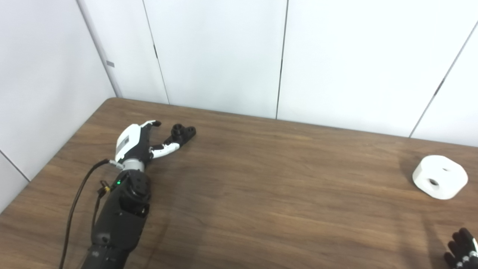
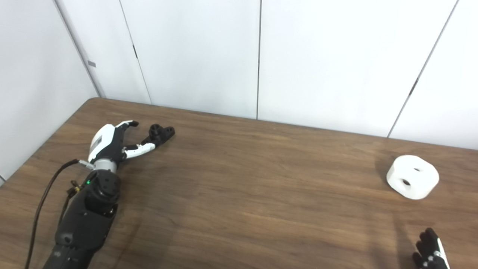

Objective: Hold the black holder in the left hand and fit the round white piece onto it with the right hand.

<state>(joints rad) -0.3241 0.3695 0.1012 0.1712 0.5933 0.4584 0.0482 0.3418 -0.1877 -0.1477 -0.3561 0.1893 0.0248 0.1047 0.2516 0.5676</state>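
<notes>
one black holder (image 1: 183, 133) by the spread left hand (image 1: 140, 142); one round white piece (image 1: 440, 176); right hand (image 2: 430, 252) state unclear.

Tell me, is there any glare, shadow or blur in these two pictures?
Left eye view: the round white piece is nearly washed out, with a soft shadow on its left; a faint sheen lies on the brown wooden table. Right eye view: the small black holder shows little detail; no clear motion blur.

**Worktop and what lies on it**

A brown wood-grain worktop (image 1: 261, 194) is seen. A black holder (image 1: 183, 132) is laid near its far left corner; a round white piece (image 1: 440, 176) is set by its right edge, well apart.
</notes>
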